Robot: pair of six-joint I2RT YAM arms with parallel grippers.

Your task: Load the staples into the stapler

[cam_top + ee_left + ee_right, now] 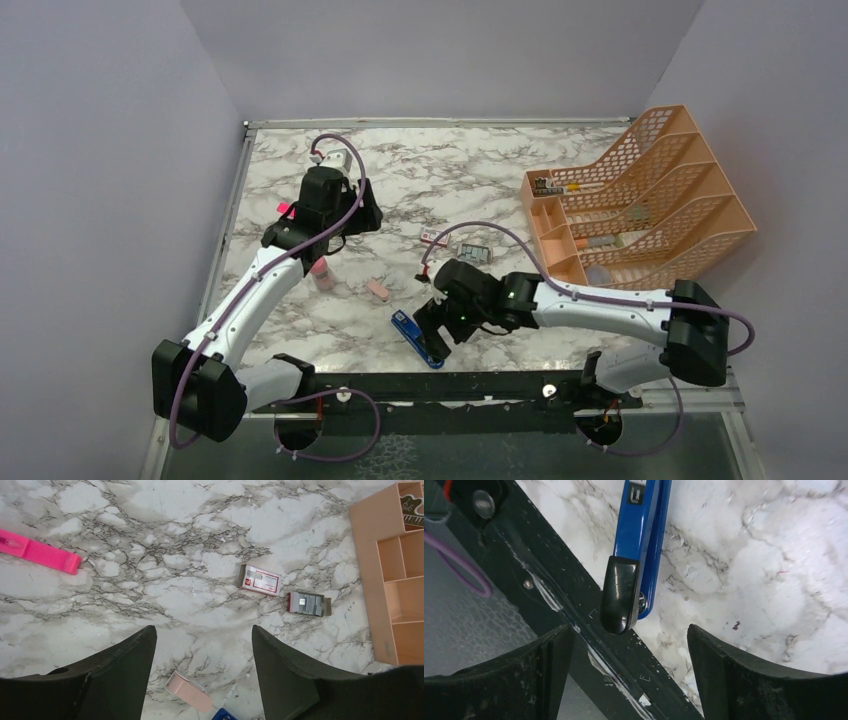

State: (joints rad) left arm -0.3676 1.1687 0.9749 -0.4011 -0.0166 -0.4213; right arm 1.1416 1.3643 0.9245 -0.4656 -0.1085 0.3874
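Observation:
The blue stapler point(415, 336) lies flat at the table's near edge. In the right wrist view the stapler point(642, 535) points its black end at me and lies just beyond the fingertips of my right gripper point(629, 627), which is open and empty. That gripper point(437, 333) hovers over the stapler. The grey staples point(307, 604) sit in an open box tray next to the red-and-white box point(260, 580), mid-table point(476, 253). My left gripper point(202, 630) is open, empty and high above the marble, far left of the staples point(362, 215).
A pink eraser point(189, 692) lies below the left jaws, beside a corner of the stapler. A pink marker point(37, 552) lies to the left. An orange mesh organizer point(640, 200) stands at the right. A black rail point(574, 605) borders the near edge.

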